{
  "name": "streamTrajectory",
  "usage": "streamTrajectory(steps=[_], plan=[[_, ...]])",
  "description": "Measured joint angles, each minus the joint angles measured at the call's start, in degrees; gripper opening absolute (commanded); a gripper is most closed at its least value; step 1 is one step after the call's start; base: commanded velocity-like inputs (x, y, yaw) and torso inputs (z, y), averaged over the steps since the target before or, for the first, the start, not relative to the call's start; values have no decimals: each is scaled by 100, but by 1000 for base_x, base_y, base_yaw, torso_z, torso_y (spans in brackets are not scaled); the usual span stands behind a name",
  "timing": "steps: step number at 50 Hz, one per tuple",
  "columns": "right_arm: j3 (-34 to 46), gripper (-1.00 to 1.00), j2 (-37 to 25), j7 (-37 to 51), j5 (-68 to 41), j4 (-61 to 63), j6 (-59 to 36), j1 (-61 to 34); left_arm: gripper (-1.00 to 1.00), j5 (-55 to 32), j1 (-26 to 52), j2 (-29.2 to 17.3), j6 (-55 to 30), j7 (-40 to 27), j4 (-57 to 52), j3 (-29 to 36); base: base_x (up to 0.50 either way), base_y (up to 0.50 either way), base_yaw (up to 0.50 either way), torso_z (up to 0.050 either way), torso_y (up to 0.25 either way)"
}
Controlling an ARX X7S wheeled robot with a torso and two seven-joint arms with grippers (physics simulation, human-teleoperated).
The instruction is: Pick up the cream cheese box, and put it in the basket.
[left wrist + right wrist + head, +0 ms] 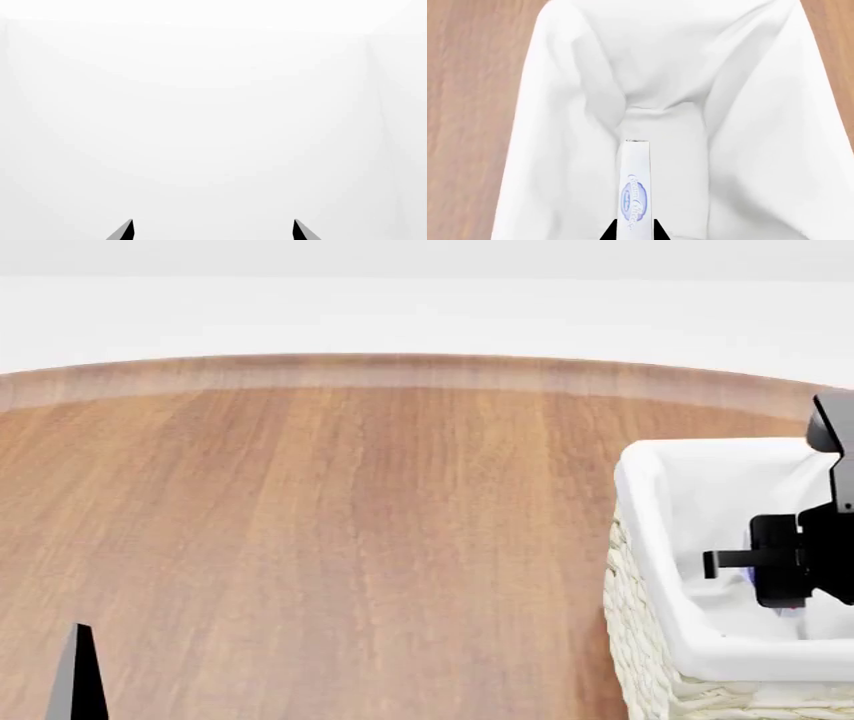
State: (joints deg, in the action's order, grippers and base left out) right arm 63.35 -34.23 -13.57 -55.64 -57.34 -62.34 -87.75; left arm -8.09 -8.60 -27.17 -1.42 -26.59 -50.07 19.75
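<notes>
The cream cheese box (636, 185), thin and white with blue print, is held edge-on by my right gripper (635, 231), whose fingertips are shut on its two flat faces. It hangs inside the basket (560, 100), over the white cloth liner. In the head view the basket (641, 640) stands at the table's right edge, with the right gripper (785, 590) lowered into it and hiding most of the box. My left gripper (213, 231) is open, its tips far apart with nothing between them, facing a plain white surface. One of its fingers (78, 680) shows at the lower left.
A wide wooden table (334, 520) with a rounded far edge spreads left of the basket. Behind it is a white wall. The basket's woven side (627, 660) faces the table's middle.
</notes>
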Motion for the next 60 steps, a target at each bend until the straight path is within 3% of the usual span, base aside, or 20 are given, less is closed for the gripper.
streamTrajectory(steps=[1,2,50,60], plan=[[-5,-100,1,9,4,-7,17,1,100,0,0,-1,1,-1,0,1,0,0,0,0,0],[-9,100,1,16,9,-13,32,1,100,0,0,-2,2,-2,1,3,0,0,0,0,0],[-382,100,-172,684,188,910,655,-503,100,-57,18,-74,-70,-92,-119,17,0,0,0,0,0],[-1216,100,-642,1786,-176,2382,1896,355,100,-90,31,-92,-77,-122,-125,-16,0,0,0,0,0]])
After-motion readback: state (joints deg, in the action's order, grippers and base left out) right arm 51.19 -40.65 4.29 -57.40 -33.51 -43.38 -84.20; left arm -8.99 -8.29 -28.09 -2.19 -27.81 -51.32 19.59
